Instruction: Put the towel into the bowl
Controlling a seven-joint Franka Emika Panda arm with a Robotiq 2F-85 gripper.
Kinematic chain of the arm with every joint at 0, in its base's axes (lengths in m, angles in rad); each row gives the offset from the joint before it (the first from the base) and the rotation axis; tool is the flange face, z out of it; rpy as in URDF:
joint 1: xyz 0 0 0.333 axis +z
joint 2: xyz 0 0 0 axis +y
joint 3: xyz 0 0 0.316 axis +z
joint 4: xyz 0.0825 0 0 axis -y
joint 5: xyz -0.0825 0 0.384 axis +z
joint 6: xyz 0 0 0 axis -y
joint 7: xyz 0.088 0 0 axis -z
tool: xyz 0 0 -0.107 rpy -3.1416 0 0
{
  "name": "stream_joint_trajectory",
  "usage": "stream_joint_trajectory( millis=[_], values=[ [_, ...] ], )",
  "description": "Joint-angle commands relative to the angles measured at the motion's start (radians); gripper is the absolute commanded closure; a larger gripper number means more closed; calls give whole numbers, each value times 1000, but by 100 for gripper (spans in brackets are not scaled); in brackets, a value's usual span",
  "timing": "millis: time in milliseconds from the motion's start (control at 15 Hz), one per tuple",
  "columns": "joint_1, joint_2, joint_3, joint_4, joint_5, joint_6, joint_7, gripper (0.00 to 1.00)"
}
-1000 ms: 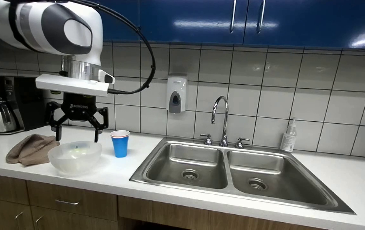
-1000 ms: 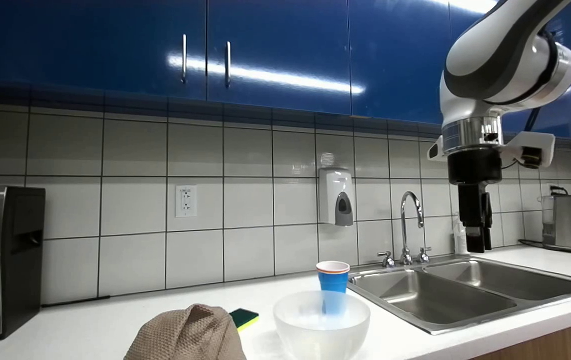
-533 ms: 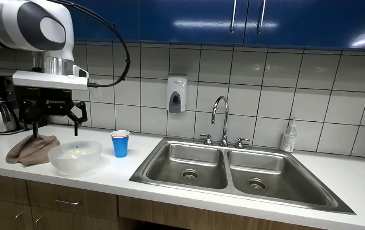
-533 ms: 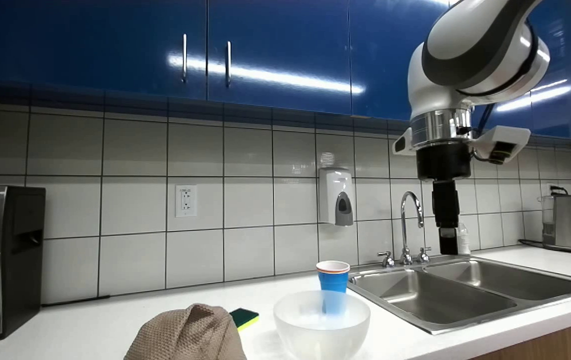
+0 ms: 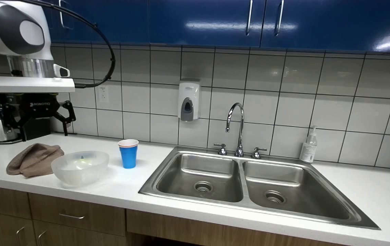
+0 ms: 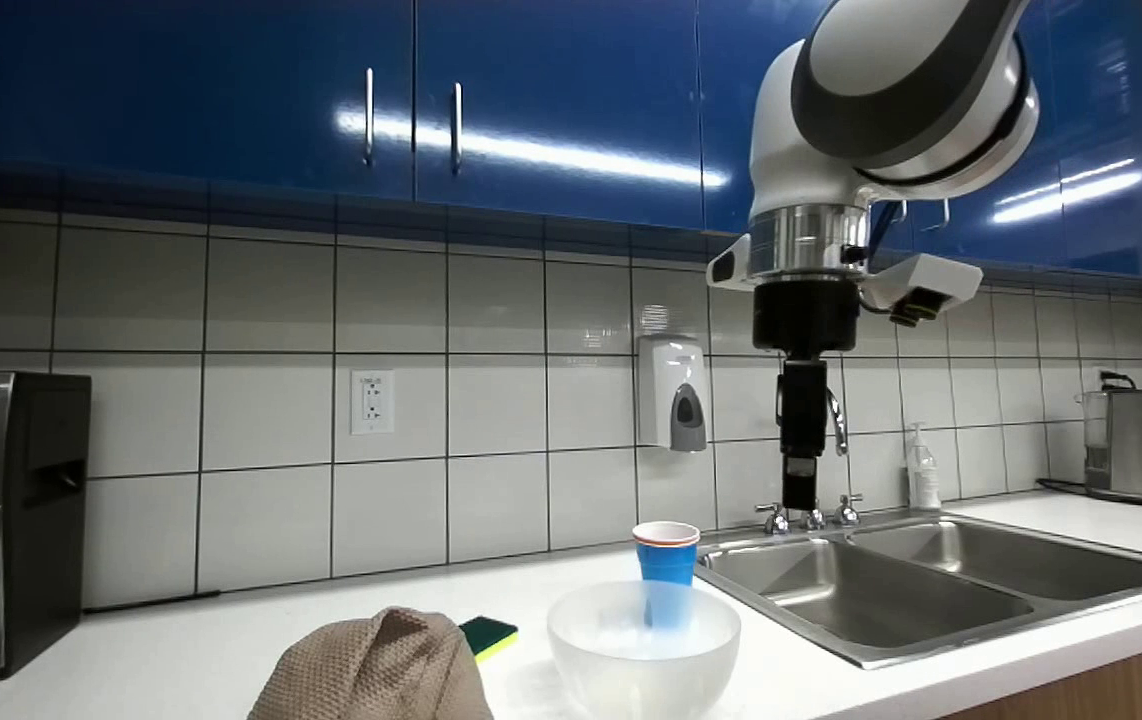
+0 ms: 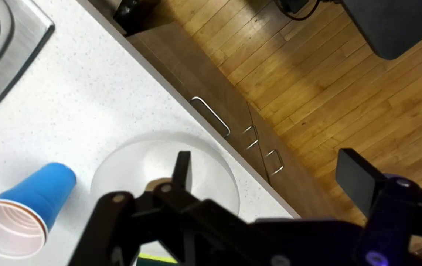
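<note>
Towel [image 5: 34, 160]: Brown, textured and heaped, it lies loose on the white table [image 5: 123, 186] near the bowl [image 5: 79, 171]; a strip of table shows between the two in an exterior view.

Towel's feel: Likely light, soft and limp, with a coarse weave that should give good grip; nothing about it looks fragile, so a firm squeeze should do no harm.

Raised fold [image 6: 401, 632]: Crest of the heap and probably the best hold, since it stands up from the table. A deep bite through several layers should beat a nip at one edge, which could let the rest trail.

Hand [image 5: 44, 134]: With fingers [image 7: 355, 177] spread wide apart and nothing between them, it hangs above the table, not touching the towel.

Hand's next move: By judgement, the grasp is not yet made; it calls for lining up over the fold and coming straight down.

Bowl: Translucent and upright, with no towel inside. It looks light enough to be nudged, and a hanging corner may snag on the way in.

Blue cup [image 5: 128, 156] and sponge [image 6: 488, 635]: Bystanders. The cup stands upright beside the bowl, apart from it; the sponge lies beyond the gap between towel and bowl.
</note>
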Motion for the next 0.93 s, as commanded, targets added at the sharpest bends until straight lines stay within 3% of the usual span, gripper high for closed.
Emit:
stream_joint_trajectory(
  millis=[0, 533, 867],
  values=[
    [18, 99, 44, 56, -9, 98, 1, 0],
    [47, 289, 118, 181, -28, 254, -23, 0],
    [29, 412, 177, 287, -103, 293, -11, 0]
  ],
)
